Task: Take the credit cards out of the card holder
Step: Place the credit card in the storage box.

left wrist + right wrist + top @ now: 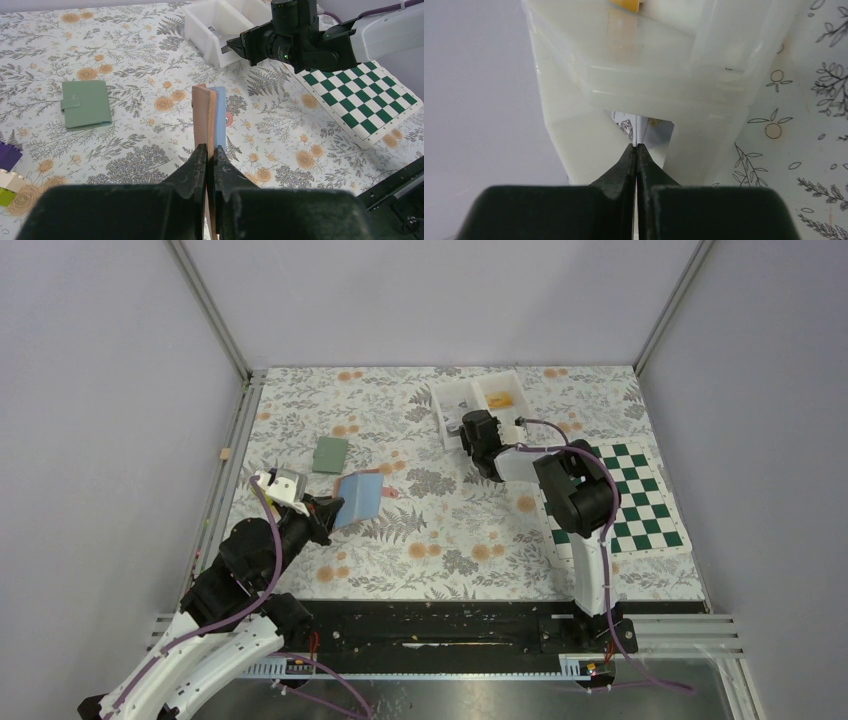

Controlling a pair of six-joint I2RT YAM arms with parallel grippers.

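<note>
Clamping the card holder [206, 112] by its near edge in the tightly closed left claw [210, 156], close to the left edge of the desk [450, 540] and roughly midway between the near and far edges. Holding it on edge, tan cover on the left and light-blue panel on the right in the left wrist view, with a small reddish tab poking out on the blue side. Keeping the holder's far end clear of the floral cloth.

Showing, just beyond and to the left, a green tabbed wallet [86, 104] lying flat and shut on the desk, apart from the holder.

Taking in a green-and-white chessboard mat [640, 510] lying flat along the desk's right edge, with the right arm [580, 500] crossing above its left side.

Pinching, farther out, a thin pale credit card [638, 131], seen edge-on, in the closed right claw [636, 150], with the tips reaching into the left compartment of the white tray [202, 40].

Ending at the desk's far edge, slightly right of centre, with that tray and an orange item [499, 399] lying in its right compartment.
</note>
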